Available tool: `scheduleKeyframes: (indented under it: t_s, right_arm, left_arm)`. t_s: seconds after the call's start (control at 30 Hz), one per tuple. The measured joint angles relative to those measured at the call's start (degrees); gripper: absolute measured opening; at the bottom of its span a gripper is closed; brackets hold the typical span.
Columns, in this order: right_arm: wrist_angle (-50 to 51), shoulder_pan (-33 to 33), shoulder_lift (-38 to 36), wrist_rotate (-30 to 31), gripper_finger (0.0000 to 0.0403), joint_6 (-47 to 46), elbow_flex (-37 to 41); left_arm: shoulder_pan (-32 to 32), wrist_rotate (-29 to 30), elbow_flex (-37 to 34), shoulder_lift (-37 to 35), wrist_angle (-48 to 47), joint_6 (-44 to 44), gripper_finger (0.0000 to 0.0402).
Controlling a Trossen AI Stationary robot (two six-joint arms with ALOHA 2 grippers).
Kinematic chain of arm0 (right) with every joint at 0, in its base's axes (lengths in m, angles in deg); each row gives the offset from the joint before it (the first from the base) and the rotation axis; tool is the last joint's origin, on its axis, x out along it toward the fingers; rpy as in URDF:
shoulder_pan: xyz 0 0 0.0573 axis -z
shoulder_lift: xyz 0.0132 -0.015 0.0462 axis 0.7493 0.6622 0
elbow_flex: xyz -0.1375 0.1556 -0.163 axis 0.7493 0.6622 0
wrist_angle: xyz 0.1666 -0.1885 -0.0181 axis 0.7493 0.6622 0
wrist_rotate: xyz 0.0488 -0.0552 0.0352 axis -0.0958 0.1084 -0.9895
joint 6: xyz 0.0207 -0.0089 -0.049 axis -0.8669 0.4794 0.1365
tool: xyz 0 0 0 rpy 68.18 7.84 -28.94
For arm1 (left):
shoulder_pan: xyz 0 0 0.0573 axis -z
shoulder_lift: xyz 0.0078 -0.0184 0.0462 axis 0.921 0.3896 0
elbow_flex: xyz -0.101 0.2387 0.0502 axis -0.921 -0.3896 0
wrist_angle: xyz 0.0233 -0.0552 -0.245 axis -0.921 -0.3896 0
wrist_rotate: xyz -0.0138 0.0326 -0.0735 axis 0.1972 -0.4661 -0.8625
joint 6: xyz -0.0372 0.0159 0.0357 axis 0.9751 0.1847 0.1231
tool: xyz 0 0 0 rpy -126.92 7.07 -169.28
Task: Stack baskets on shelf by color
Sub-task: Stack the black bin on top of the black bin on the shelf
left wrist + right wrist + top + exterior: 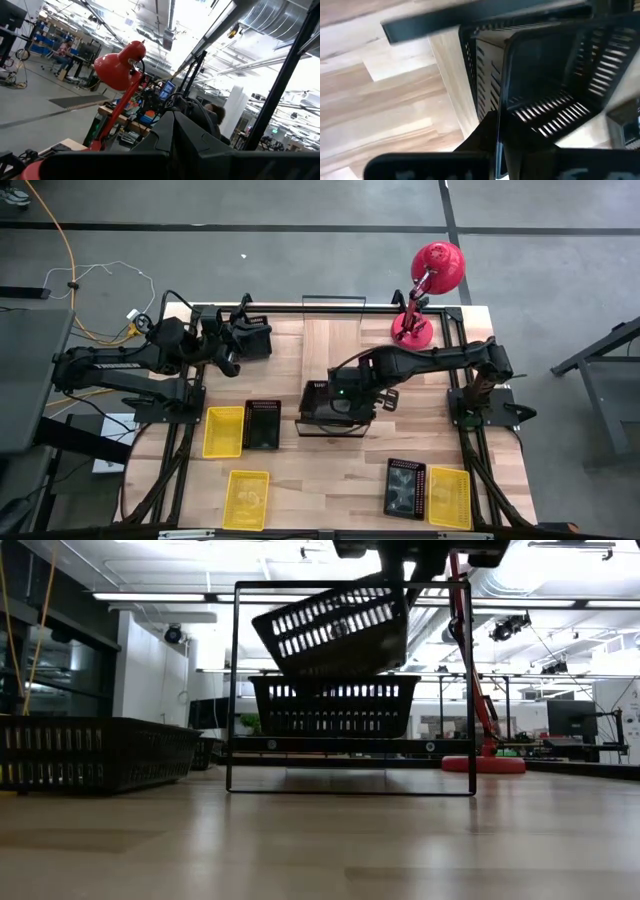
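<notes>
My right gripper (pixel 338 394) hangs over the shelf (pixel 362 427), shut on a black basket (pixel 335 630) that tilts in the air. Right under it, a second black basket (pixel 335 705) rests by its bottom on the shelf board (pixel 350 744), between the black wire rails. On the tabletop lie two yellow baskets (pixel 224 430) (pixel 247 500) and a black basket (pixel 262 425) on the left. A black basket (pixel 405 487) and a yellow basket (pixel 449 497) lie on the right. My left gripper (pixel 250 340) waits shut, raised near the far left corner. My right gripper pinches the upper black basket by the rim of one slotted wall (pixel 506 107), one finger inside and one outside, coming from above. The basket is lifted clear and tilted, its held end (pixel 400 595) higher and its other end (pixel 265 630) drooping over the basket below.
A red desk lamp (pixel 428 285) stands at the far right corner, its base (pixel 483 764) behind the shelf. The nearest black basket (pixel 90 752) looms at the left of the low view. Bare wood lies between the two groups of baskets at the near edge.
</notes>
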Motion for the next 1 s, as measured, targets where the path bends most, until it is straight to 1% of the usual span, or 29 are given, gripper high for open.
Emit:
scheduleKeyframes:
  t_s: [0.17,0.47,0.7,0.77,0.87,1.0]
  right_arm:
    - [0.25,0.18,0.0,-2.53,0.0,-0.38,0.0]
    - [0.06,0.22,0.0,-4.23,0.0,-0.4,0.0]
    - [0.06,0.19,0.0,-4.21,0.0,-0.43,0.0]
    - [0.05,0.17,0.0,-4.19,0.0001,-1.65,0.0]
    - [-0.05,0.17,0.0,-3.58,0.0013,-3.97,0.0]
    - [-0.16,0.17,0.0,-3.49,0.0042,-5.04,0.0]
  left_arm:
    - [0.0,-0.01,0.0,0.02,0.0,0.0,0.0]
    - [0.0,-0.02,0.0,0.02,0.0,0.0,0.0]
    - [0.0,-0.02,0.0,0.02,0.0,0.0,0.0]
    - [0.0,-0.04,0.0,0.02,0.0,0.0,0.0]
    - [0.0,-0.03,0.0,0.02,0.0,0.0,0.0]
    - [0.0,-0.04,0.0,0.02,0.0,0.0,0.0]
